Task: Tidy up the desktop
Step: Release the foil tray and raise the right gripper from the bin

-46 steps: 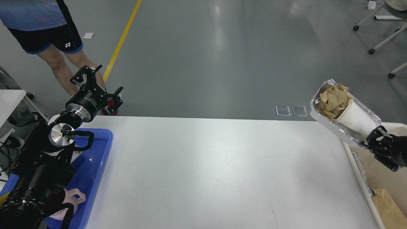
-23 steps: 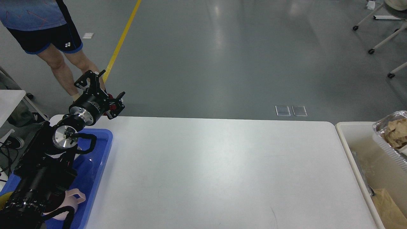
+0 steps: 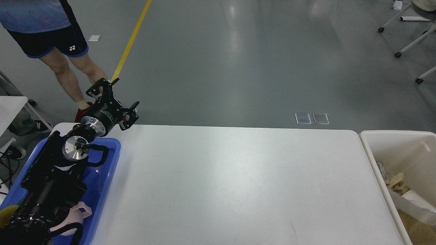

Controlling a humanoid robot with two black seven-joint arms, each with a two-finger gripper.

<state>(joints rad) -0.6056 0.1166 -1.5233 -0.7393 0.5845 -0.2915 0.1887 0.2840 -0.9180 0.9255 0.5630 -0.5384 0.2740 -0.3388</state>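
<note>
The desktop [image 3: 231, 180] is a wide white tabletop with rounded corners and nothing lying on its bare surface. My left gripper [image 3: 117, 98] is open and empty, held above the table's far left corner, beyond the blue tray [image 3: 102, 190]. My right gripper is out of view. The foil tray with brown paper and a white cup [image 3: 408, 199] lies inside the cream bin [image 3: 371, 153] at the right.
A pink mug [image 3: 76, 212] lies in the blue tray under my left arm. A person's legs [image 3: 68, 71] stand beyond the far left corner. Chair wheels [image 3: 398, 54] show at the far right on the grey floor.
The foil tray with paper and cup went from the right gripper over the bin down into the bin, and the right gripper left the view. My left gripper drifted right and slightly lower.
</note>
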